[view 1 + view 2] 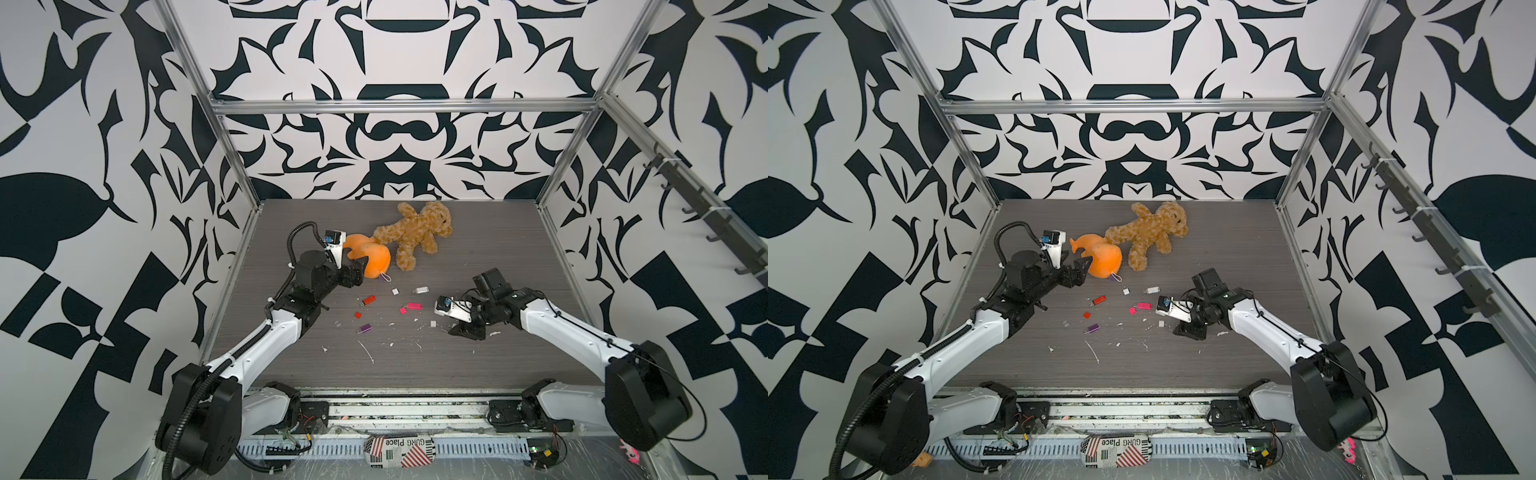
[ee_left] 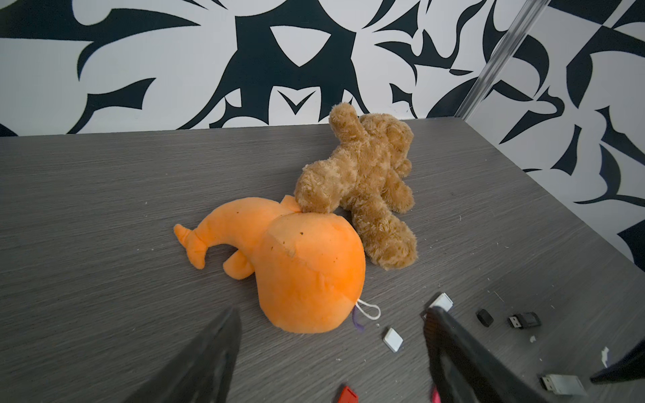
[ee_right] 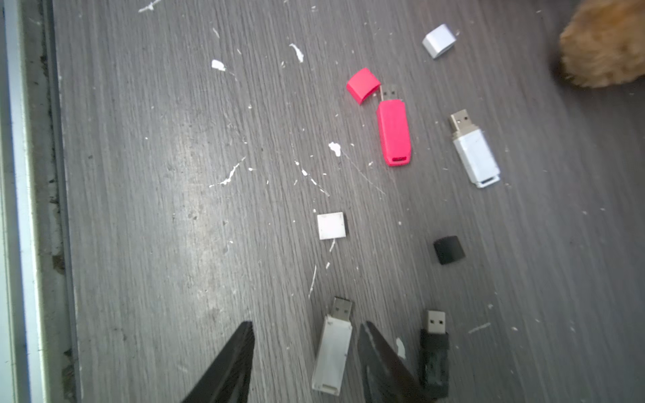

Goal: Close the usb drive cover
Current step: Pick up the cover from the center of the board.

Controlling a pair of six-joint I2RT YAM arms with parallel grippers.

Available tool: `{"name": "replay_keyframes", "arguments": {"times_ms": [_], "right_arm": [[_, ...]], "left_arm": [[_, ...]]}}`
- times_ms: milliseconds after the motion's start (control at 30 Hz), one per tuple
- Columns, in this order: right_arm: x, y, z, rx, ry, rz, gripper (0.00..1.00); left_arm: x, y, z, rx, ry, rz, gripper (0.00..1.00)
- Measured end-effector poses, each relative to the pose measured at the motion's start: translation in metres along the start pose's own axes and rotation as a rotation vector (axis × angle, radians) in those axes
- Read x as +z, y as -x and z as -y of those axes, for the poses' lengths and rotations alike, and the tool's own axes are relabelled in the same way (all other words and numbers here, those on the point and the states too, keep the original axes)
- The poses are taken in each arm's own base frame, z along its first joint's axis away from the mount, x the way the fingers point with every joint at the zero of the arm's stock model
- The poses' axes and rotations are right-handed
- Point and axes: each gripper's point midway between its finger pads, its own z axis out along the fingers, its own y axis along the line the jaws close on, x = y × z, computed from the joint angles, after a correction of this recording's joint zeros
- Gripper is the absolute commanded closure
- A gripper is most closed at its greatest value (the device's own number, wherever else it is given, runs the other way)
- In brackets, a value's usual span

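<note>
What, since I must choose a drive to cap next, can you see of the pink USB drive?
The pink USB drive is a glossy, plastic-looking, rounded bar lying flat on the grey table. Its metal connector is bare; the opposite end has a slot. Its pink cap is off, lying right beside the connector, contact unclear. A white drive lies alongside, apart. Nothing grips it.

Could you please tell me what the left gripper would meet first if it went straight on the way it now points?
Probably the orange plush toy, just ahead of the open fingers of the left gripper, though height is hard to judge.
</note>
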Motion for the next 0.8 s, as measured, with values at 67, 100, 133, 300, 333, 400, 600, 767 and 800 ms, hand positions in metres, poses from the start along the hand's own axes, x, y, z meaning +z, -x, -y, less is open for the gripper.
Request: {"name": "replay_keyframes", "arguments": {"times_ms": [67,100,133,300,333,400,600,767,800], "right_arm": [[0.009,-0.005,-0.003,-0.002,0.034,-0.019,0.48],[0.013,-0.008,-0.003,-0.001,0.048,-0.029,0.48],[0.017,-0.010,-0.004,0.000,0.061,-0.039,0.48],[0.030,-0.010,-0.002,-0.013,0.098,-0.063,0.48],[0.033,-0.009,-0.001,-0.020,0.101,-0.065,0.48],[0.037,-0.008,-0.001,-0.034,0.105,-0.067,0.48],[0.049,-0.007,0.004,-0.066,0.101,-0.092,0.50],[0.056,-0.006,0.011,-0.082,0.091,-0.105,0.54],[0.057,-0.005,0.013,-0.085,0.090,-0.106,0.54]], "left_arm": [[0.000,0.000,-0.001,-0.009,0.006,0.000,0.14],[0.000,0.000,-0.001,-0.011,0.008,0.000,0.14],[-0.001,-0.001,-0.002,-0.014,0.012,0.001,0.14],[-0.005,0.000,-0.005,-0.021,0.032,0.009,0.14],[-0.006,0.000,-0.005,-0.021,0.034,0.011,0.14],[-0.007,-0.003,-0.006,-0.022,0.038,0.005,0.14],[-0.005,-0.008,-0.008,-0.025,0.045,-0.012,0.14],[0.000,-0.019,-0.011,-0.030,0.051,-0.049,0.14],[0.000,-0.020,-0.011,-0.031,0.052,-0.055,0.14]]}}
